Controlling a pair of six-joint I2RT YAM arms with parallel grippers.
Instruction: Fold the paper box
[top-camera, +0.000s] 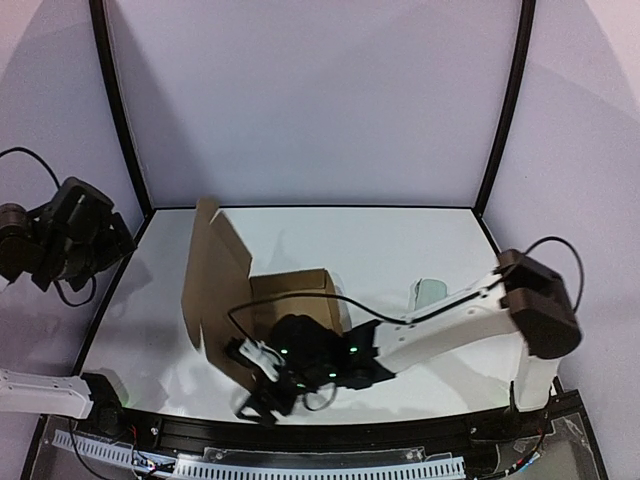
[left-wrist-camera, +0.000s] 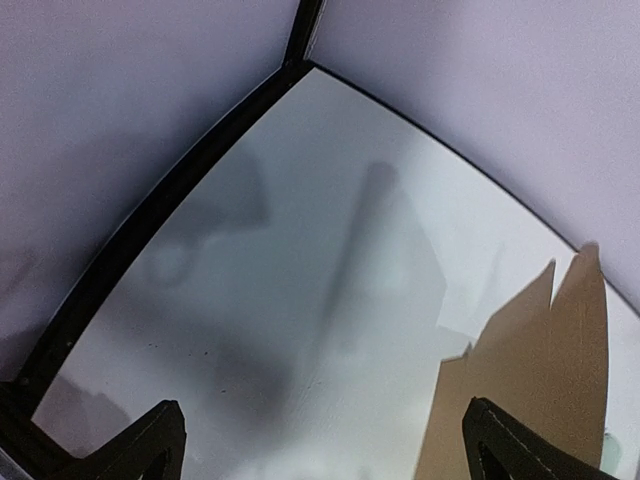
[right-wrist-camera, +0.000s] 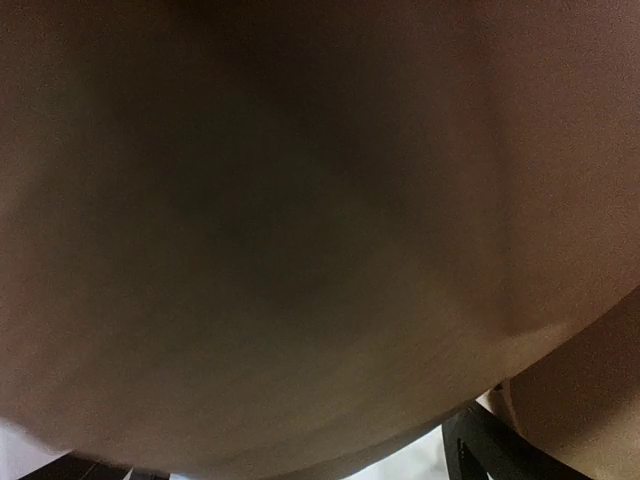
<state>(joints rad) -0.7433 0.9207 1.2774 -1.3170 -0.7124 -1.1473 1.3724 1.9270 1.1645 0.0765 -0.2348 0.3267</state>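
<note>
While the right claw (top-camera: 252, 382) sits spread wide at lower centre, close against the box (top-camera: 285, 290), which stands half-folded left of centre with one flap upright, the left claw (left-wrist-camera: 325, 445) hangs apart at far left, gripping nothing.

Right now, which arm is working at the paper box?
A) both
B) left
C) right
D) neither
C: the right gripper is down at the paper box, with cardboard filling its wrist view. The left gripper hangs apart from the box, open.
</note>
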